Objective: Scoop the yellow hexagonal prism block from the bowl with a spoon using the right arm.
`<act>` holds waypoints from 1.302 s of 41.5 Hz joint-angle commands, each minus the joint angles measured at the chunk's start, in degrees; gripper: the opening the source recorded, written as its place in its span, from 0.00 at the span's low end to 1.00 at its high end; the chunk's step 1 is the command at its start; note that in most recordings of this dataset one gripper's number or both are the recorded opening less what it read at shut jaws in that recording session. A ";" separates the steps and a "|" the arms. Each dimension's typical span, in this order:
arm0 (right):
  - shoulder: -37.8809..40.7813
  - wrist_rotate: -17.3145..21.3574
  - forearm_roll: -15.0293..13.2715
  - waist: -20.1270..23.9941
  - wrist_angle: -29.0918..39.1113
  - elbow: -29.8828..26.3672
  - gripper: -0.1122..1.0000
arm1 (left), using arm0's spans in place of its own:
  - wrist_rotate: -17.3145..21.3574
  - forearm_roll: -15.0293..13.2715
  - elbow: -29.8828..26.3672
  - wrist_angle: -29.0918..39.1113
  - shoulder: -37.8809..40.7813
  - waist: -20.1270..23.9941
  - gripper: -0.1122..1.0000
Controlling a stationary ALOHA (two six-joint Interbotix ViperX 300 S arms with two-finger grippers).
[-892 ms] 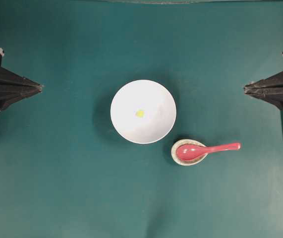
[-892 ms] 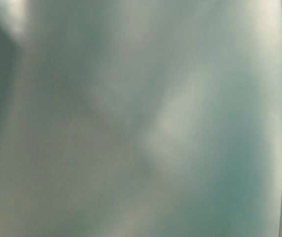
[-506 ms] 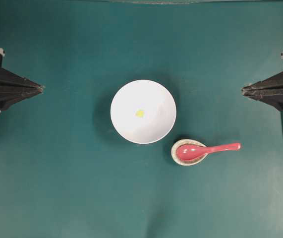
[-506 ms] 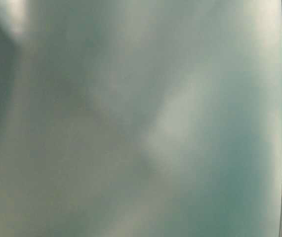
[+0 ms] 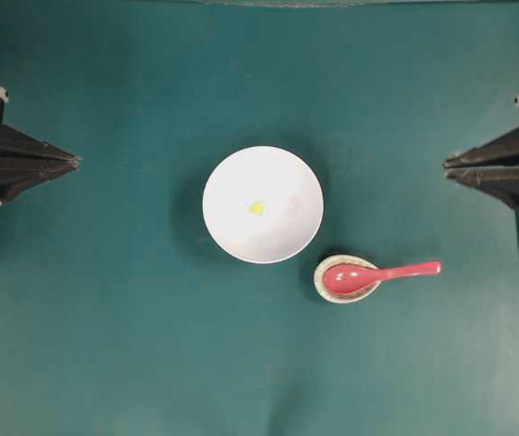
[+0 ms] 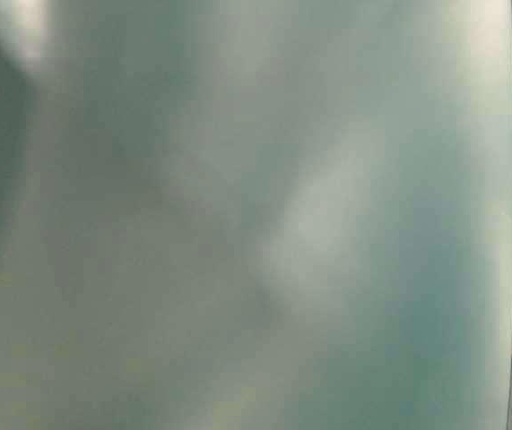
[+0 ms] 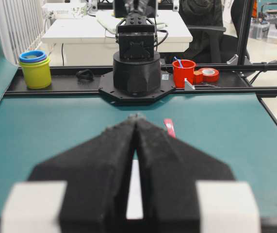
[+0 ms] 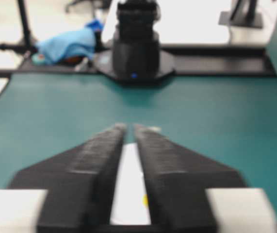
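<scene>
Your right pincer (image 5: 447,167) sits at the right edge of the green tabletop (image 5: 132,345), its two black fingers parted by a narrow gap and holding nothing; your right wrist view confirms the slit between them. Your left pincer (image 5: 75,162) rests at the opposite edge with its tips pressed together, empty as well.

The white bowl (image 5: 282,236) stands in the middle of the tabletop, well apart from both pincers. The yellow hexagonal prism block (image 5: 256,208) lies inside it, close to the centre of the bowl's floor. Through your right wrist camera you catch a sliver of that yellow between the fingers, against the bowl's white.

The spoon (image 5: 379,273) lies just beside the bowl, on its lower right. Its scoop rests in a small speckled dish (image 5: 319,278), and its handle points out toward your right arm's side. The table-level view is a blur of green and tells you nothing useful.
</scene>
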 commanded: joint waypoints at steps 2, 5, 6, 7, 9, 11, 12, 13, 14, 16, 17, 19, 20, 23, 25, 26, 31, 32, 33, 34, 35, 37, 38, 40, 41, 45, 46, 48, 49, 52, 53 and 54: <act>1.32 0.09 0.09 -0.09 -0.26 -0.35 0.50 | 0.00 0.18 -1.23 -0.35 0.35 0.09 0.10; 2.11 0.26 0.09 0.00 -0.53 -0.18 0.58 | 0.00 0.18 -1.23 -0.35 0.26 0.09 0.10; 2.55 0.35 0.18 0.00 -0.70 -0.09 0.59 | 0.00 0.18 -1.23 -0.35 0.26 0.09 0.10; 2.72 0.44 0.18 0.00 -0.79 0.00 0.60 | 0.00 0.18 -1.23 -0.35 0.26 0.09 0.10; 3.43 0.53 0.53 0.26 -1.23 0.26 0.59 | 0.00 0.18 -1.23 -0.35 0.26 0.09 0.10; 4.13 0.79 0.97 0.62 -2.02 0.62 0.59 | 0.00 0.18 -1.23 -0.35 0.35 0.09 0.10; 4.39 0.88 1.05 0.70 -2.37 0.88 0.59 | 0.00 0.18 -1.23 -0.35 0.35 0.09 0.10; 4.66 1.05 1.23 0.97 -2.81 1.05 0.59 | 0.00 0.18 -1.14 -0.35 0.26 0.09 0.10; 5.27 1.23 1.32 1.23 -3.60 1.58 0.59 | 0.00 0.18 -1.14 -0.26 0.26 0.09 0.10; 6.24 1.49 1.49 1.76 -5.27 2.46 0.59 | 0.00 0.18 -1.14 -0.18 0.35 0.09 0.10; 6.59 1.67 1.58 1.93 -6.06 2.81 0.59 | 0.00 0.18 -1.14 -0.18 0.35 0.09 0.10; 7.73 2.02 1.85 2.55 -8.17 3.78 0.59 | -0.09 0.18 -1.14 -0.18 0.35 0.09 0.10; 8.44 2.20 1.93 2.81 -9.32 4.39 0.59 | -0.09 0.18 -1.14 -0.18 0.35 0.09 0.10; 10.37 2.55 2.11 3.43 -12.30 5.89 0.59 | -0.09 0.18 -1.14 -0.18 0.26 0.09 0.10; 12.04 2.81 2.46 4.04 -14.50 6.86 0.59 | 0.00 0.18 -1.23 -0.18 0.26 0.09 0.10; 13.18 2.99 2.90 4.48 -15.91 7.38 0.59 | 0.00 0.18 -1.23 -0.18 0.18 0.09 0.10; 18.02 3.34 4.75 6.50 -22.15 9.32 0.59 | -0.09 0.18 -1.23 -0.18 0.09 0.09 0.10; 18.81 3.34 5.19 7.03 -23.29 9.67 0.59 | -0.09 0.18 -1.23 -0.18 0.09 0.09 0.10; 20.21 3.34 5.80 7.73 -24.87 10.02 0.59 | -0.09 0.18 -1.23 -0.18 0.09 0.09 0.10; 21.09 3.34 6.24 8.26 -25.84 10.20 0.59 | -0.18 0.18 -1.23 -0.18 0.09 0.09 0.10; 22.06 3.34 6.68 8.79 -26.81 10.46 0.59 | -0.18 0.18 -1.23 -0.18 0.09 0.09 0.10; 24.43 3.34 8.00 9.93 -29.00 10.81 0.59 | -0.26 0.09 -1.23 -0.18 0.09 0.09 0.10; 25.84 3.34 8.88 10.63 -30.32 10.90 0.59 | -0.26 0.18 -1.23 -0.18 0.09 0.09 0.10; 28.30 3.34 10.11 11.78 -32.34 11.07 0.59 | -0.35 0.18 -1.23 -0.18 0.09 0.09 0.10; 29.36 3.34 10.72 12.22 -33.05 11.07 0.59 | -0.44 0.18 -1.23 -0.18 0.09 0.09 0.10; 34.10 3.34 13.01 14.59 -36.21 11.07 0.59 | -0.44 0.09 -1.23 -0.18 0.09 0.09 0.10; 35.07 3.34 13.45 15.03 -36.83 11.07 0.59 | -0.44 0.18 -1.23 -0.18 0.09 0.09 0.10; 37.18 3.34 14.68 16.26 -38.32 11.07 0.59 | -0.53 0.18 -1.23 -0.18 0.09 0.09 0.10; 38.06 3.34 15.12 16.61 -39.02 11.07 0.59 | -0.53 0.18 -1.23 -0.18 0.09 0.09 0.10; 40.87 3.34 16.79 18.28 -41.31 11.16 0.59 | -0.53 0.18 -1.23 -0.18 0.09 0.09 0.10; 41.57 3.34 17.14 18.63 -41.75 11.16 0.59 | -0.53 0.18 -1.14 -0.18 0.09 0.09 0.10; 42.19 3.34 17.58 18.98 -42.19 11.16 0.59 | -0.53 0.18 -1.23 -0.18 0.09 0.09 0.10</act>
